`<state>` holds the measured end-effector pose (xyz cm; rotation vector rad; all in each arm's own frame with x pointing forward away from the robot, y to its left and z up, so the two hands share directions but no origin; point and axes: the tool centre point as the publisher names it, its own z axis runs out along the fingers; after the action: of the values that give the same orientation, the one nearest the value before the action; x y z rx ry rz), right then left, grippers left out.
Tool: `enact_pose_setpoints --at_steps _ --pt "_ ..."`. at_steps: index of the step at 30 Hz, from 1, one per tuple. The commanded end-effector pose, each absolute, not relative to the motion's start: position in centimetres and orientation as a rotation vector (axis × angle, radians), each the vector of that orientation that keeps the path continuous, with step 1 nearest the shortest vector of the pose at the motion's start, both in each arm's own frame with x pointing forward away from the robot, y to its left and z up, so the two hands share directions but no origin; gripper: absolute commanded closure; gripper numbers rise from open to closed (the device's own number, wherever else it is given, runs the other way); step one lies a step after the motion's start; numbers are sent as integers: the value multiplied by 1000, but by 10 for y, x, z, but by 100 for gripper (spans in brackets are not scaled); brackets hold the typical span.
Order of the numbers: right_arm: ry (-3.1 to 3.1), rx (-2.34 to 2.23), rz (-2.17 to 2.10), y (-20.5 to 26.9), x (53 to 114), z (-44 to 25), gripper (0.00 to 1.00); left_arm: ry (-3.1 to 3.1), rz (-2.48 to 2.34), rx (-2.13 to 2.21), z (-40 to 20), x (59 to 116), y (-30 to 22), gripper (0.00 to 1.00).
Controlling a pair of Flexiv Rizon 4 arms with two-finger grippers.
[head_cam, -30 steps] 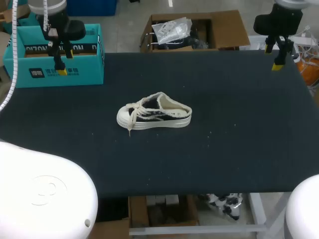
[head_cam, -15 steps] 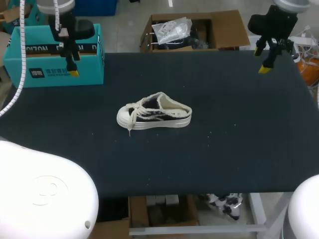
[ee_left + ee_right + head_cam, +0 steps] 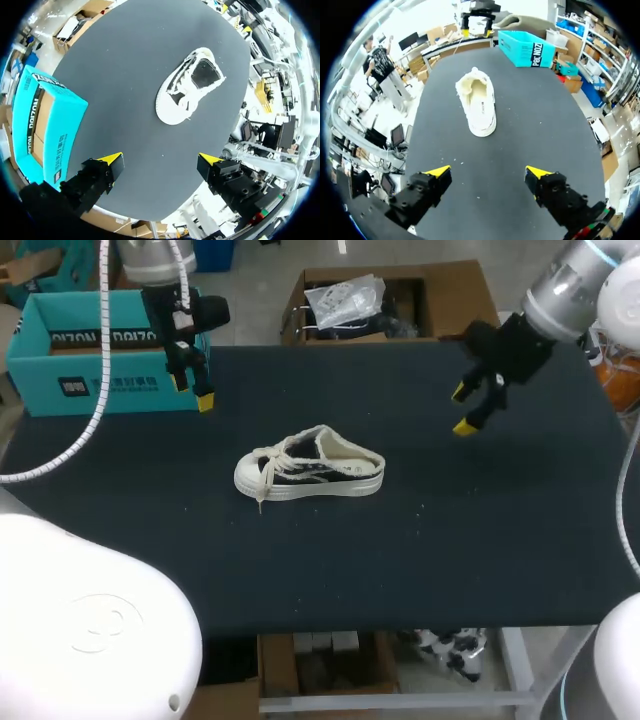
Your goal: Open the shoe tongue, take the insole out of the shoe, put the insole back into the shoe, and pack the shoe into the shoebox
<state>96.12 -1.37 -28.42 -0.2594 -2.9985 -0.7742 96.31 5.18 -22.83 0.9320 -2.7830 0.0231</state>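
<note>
Both arms have come in from the far corners, so the left gripper (image 3: 193, 392) and the right gripper (image 3: 462, 410), fingers wide and empty, now flank the shoe (image 3: 310, 470) (ahead of both, untouched), probably to open its tongue.

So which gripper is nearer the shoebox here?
Left. The left gripper hangs by the corner of the shoebox nearest the shoe; the right gripper is far across the table, on the shoe's other side.
</note>
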Motion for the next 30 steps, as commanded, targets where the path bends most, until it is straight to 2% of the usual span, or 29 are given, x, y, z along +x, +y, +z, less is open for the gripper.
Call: enact_pose_setpoints --at_steps 1,13,15,20,30 --pt "-3048 -308 -849 -9 957 -303 0 -2629 -7 1417 -230 958 48 0" --pt "-3048 -308 -849 -9 957 -303 0 -2629 -7 1417 -230 958 48 0" --pt "-3048 -308 -849 -9 957 -303 0 -2450 -59 1638 -226 962 27 0" --pt "-2997 -233 -979 25 960 -331 0 -2122 -162 2149 -238 956 -18 0" --pt "-2893 -178 -1162 75 953 -382 0 -1980 -156 2344 -250 929 -70 0"
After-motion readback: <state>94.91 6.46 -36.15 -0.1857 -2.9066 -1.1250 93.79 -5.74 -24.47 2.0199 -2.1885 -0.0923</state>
